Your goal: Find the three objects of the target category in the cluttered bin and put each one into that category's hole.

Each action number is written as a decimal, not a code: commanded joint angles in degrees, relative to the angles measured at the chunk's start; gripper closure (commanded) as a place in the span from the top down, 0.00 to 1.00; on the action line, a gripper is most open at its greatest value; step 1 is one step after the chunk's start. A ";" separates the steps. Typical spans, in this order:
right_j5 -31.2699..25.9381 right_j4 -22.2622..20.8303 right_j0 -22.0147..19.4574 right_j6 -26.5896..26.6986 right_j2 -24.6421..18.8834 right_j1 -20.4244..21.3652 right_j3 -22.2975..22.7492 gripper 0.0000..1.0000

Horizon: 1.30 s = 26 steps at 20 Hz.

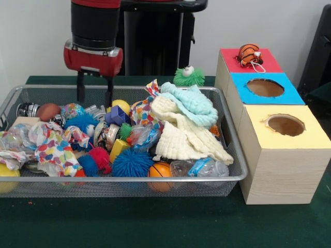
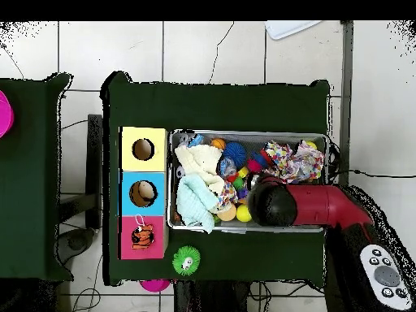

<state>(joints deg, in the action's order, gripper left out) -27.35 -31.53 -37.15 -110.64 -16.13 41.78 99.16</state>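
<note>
The red and black arm comes down over the far rim of the wire mesh bin, and its tool hangs with 2 dark fingers set apart, nothing between them, their tips down among the clutter by the bin's far rim. Just beside the tips lie a yellow ball, a dark blue block and a brown ball. The bin is heaped: a cream cloth and a pale blue cloth cover its right part, a spotted multicolour cloth lies at the left, and near the front rim sit a blue spiky ball, a small orange basketball and a red spiky ball. To the right of the bin, touching each other in a row on the green tabletop, stand 3 boxes: a yellow box and a blue box, each with a round hole in the top, and a red box whose top carries an orange striped toy. A green spiky ball with an eye rests on the tabletop behind the bin, near the red box. In the overhead view the arm covers the bin's far left part.
</note>
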 commanded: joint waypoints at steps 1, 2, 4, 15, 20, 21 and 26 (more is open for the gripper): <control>-9.82 5.68 -1.87 6.71 -8.30 -0.91 4.94 1.00; -10.26 6.07 -1.79 6.51 -8.57 -0.73 4.96 1.00; -11.10 6.79 -1.24 5.71 -8.80 -0.27 4.92 1.00; -15.34 9.97 5.04 0.85 -7.46 2.45 3.12 1.00; -16.15 12.98 7.16 -1.06 -7.21 3.89 3.37 1.00; -16.30 13.56 7.60 -1.26 -7.16 4.03 3.36 1.00; -18.17 17.12 9.46 -2.10 -6.99 5.21 2.87 1.00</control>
<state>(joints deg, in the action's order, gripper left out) -37.46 -18.63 -28.76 -110.64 -20.16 45.69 101.44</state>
